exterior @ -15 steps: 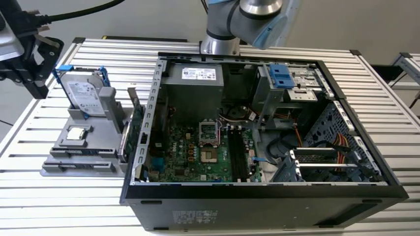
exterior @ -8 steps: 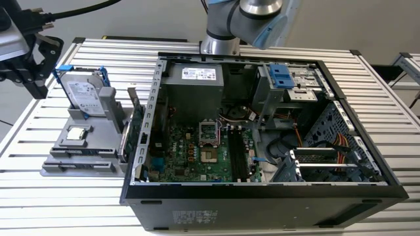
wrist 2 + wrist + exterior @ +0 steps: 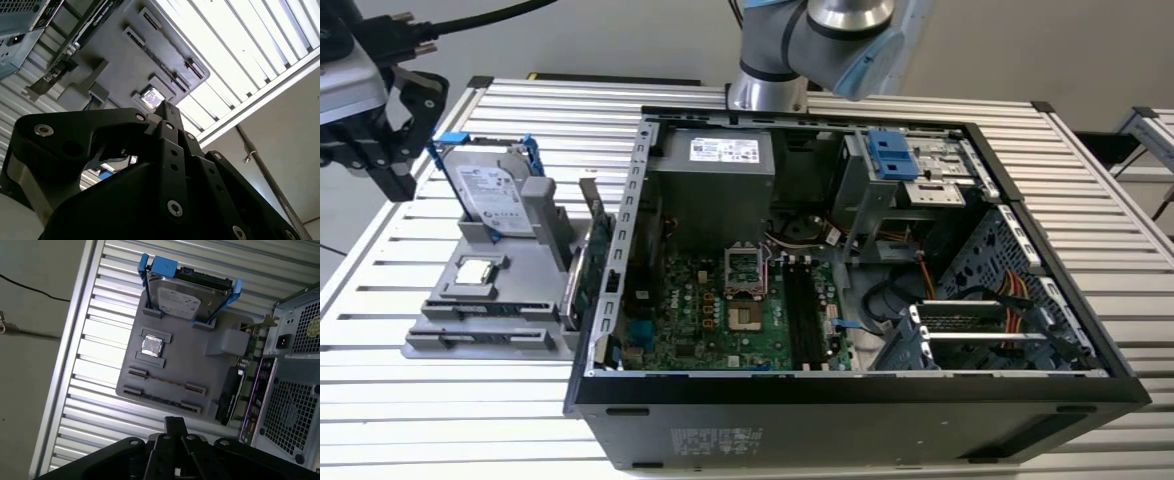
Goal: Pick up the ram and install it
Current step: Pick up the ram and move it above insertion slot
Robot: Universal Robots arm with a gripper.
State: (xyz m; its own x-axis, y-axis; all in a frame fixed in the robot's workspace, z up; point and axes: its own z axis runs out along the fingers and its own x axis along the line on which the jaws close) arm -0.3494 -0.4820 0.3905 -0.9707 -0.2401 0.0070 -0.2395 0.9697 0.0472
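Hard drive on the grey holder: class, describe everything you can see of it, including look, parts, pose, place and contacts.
The hard drive is a boxy silver metal unit with a pale label on its broad face. A blue plastic bracket wraps its edges. It stands on edge, roughly upright, in slots at one end of the grey holder, which lies on the slatted metal table beside the open computer case. Bracket and holder touch it; nothing else appears to.
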